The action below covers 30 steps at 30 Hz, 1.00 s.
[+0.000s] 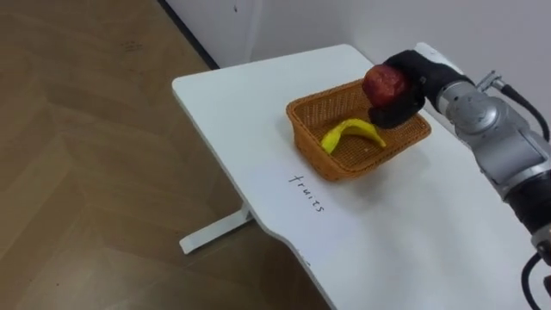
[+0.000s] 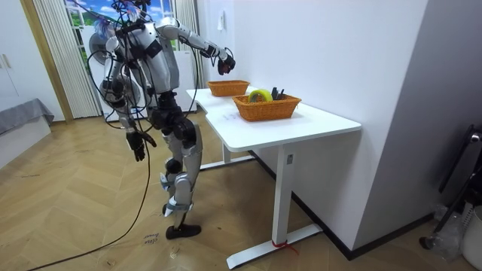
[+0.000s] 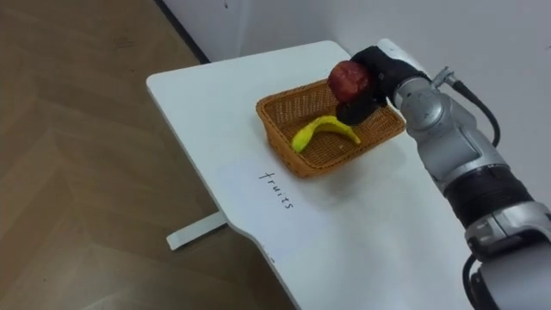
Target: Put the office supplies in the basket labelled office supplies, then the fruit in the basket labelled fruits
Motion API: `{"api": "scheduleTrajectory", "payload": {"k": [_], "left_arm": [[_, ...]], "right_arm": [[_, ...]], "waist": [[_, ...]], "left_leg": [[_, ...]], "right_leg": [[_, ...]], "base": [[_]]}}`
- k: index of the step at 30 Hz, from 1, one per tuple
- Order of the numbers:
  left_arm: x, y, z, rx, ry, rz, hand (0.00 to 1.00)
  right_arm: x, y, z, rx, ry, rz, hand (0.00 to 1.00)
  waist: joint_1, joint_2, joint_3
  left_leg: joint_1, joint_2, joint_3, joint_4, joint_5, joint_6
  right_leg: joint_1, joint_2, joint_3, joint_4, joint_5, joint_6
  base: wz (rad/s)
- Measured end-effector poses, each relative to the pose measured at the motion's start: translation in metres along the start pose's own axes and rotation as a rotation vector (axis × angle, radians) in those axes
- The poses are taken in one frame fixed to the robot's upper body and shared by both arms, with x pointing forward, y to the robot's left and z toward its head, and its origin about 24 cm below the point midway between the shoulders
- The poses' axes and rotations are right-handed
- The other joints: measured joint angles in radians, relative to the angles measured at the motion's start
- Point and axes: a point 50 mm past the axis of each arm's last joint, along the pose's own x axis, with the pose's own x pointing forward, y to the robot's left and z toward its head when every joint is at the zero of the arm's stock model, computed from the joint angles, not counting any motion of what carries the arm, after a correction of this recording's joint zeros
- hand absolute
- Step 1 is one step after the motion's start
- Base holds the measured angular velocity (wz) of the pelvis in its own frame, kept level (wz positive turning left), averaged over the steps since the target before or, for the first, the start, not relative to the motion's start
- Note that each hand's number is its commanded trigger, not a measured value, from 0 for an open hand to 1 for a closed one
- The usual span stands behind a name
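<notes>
L eye: R hand [image 1: 400, 108] curled round red apple [image 1: 385, 83], above wicker basket [image 1: 331, 159] w/ banana [image 1: 353, 133] inside.
Room: stands at white table [image 2: 301, 128]; L hand [image 2: 138, 144] hangs by thigh, grip unclear; second basket [image 2: 267, 110] nearer cam.
R eye: handwritten label [image 3: 277, 189] on table beside wicker basket.

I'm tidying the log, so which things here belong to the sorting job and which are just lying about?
Job: round red apple in the right hand; curved yellow banana; orange woven wicker basket beneath; second orange wicker basket.
Lying about: pale pleated curtain; grey upholstered furniture.
</notes>
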Motion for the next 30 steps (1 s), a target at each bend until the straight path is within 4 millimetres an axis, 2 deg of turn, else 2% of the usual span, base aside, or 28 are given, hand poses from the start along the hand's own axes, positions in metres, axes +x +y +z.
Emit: {"api": "scheduleTrajectory", "payload": {"k": [4,8,9,12,13,15,16,18,23,30], "left_arm": [[0.002,-0.001,0.004,-0.001,-0.007,-0.002,0.00],[0.004,-0.001,0.010,0.000,-0.017,-0.003,0.00],[0.004,-0.002,0.011,0.000,-0.021,-0.004,0.00],[0.005,-0.002,0.014,-0.001,-0.031,-0.006,0.00],[0.005,-0.002,0.014,-0.001,-0.030,-0.006,0.00],[0.005,-0.002,0.015,-0.002,-0.036,-0.007,0.00],[0.005,-0.002,0.016,-0.003,-0.045,-0.008,0.00],[0.005,-0.002,0.017,-0.001,-0.055,-0.007,0.00],[0.006,-0.003,0.024,-0.001,-0.090,-0.012,0.00],[0.006,-0.001,0.027,-0.008,-0.111,-0.006,0.00]], "right_arm": [[0.001,0.000,-0.019,0.033,0.074,-0.014,0.00],[0.001,-0.001,-0.027,0.055,0.112,-0.028,0.00],[0.001,-0.001,-0.027,0.056,0.111,-0.029,0.00],[0.002,-0.004,-0.024,0.056,0.106,-0.046,0.00],[0.004,-0.008,-0.022,0.060,0.102,-0.053,0.00],[0.005,-0.014,-0.022,0.070,0.116,-0.068,0.00],[0.006,-0.017,-0.022,0.071,0.124,-0.081,0.00],[0.007,-0.020,-0.021,0.072,0.126,-0.094,0.00],[0.007,-0.022,-0.022,0.071,0.123,-0.108,0.00],[0.007,-0.024,-0.019,0.060,0.108,-0.105,0.00]], "waist": [[0.010,0.002,-0.0013],[0.010,-0.001,-0.0030],[0.010,-0.004,-0.0055],[0.012,-0.005,-0.0015],[0.012,-0.006,0.0035],[0.012,-0.012,0.0072],[0.012,-0.016,0.0139],[0.012,-0.023,0.0204],[0.011,-0.035,0.0209],[0.007,-0.035,0.0203]], "left_leg": [[-0.043,-0.006,-0.009,0.012,0.003,-0.002],[-0.085,-0.012,-0.020,0.018,0.012,-0.003],[-0.099,-0.013,-0.020,0.021,0.014,-0.003],[-0.117,-0.012,-0.020,0.021,0.020,-0.001],[-0.121,-0.013,-0.020,0.021,0.020,0.000],[-0.131,-0.014,-0.019,0.021,0.022,0.002],[-0.133,-0.015,-0.019,0.022,0.022,0.003],[-0.137,-0.015,-0.019,0.026,0.022,0.003],[-0.152,-0.014,-0.014,0.026,0.022,0.003],[-0.148,-0.011,0.000,0.024,0.019,0.006]], "right_leg": [[-0.035,-0.001,-0.003,0.003,0.000,0.000],[-0.076,-0.005,-0.008,0.017,0.000,0.000],[-0.089,-0.006,-0.004,0.018,0.000,0.000],[-0.109,-0.011,-0.001,0.020,0.000,-0.001],[-0.113,-0.012,-0.001,0.020,0.000,-0.001],[-0.122,-0.014,-0.002,0.021,0.000,-0.001],[-0.123,-0.015,-0.006,0.021,0.000,-0.001],[-0.125,-0.014,-0.009,0.021,0.000,-0.001],[-0.138,-0.013,-0.020,0.016,0.000,-0.001],[-0.142,-0.015,0.004,0.015,0.000,-0.001]], "base": [[0.06],[0.09],[0.00],[0.00],[0.00],[0.00],[0.03],[0.02],[0.01],[-0.07]]}}
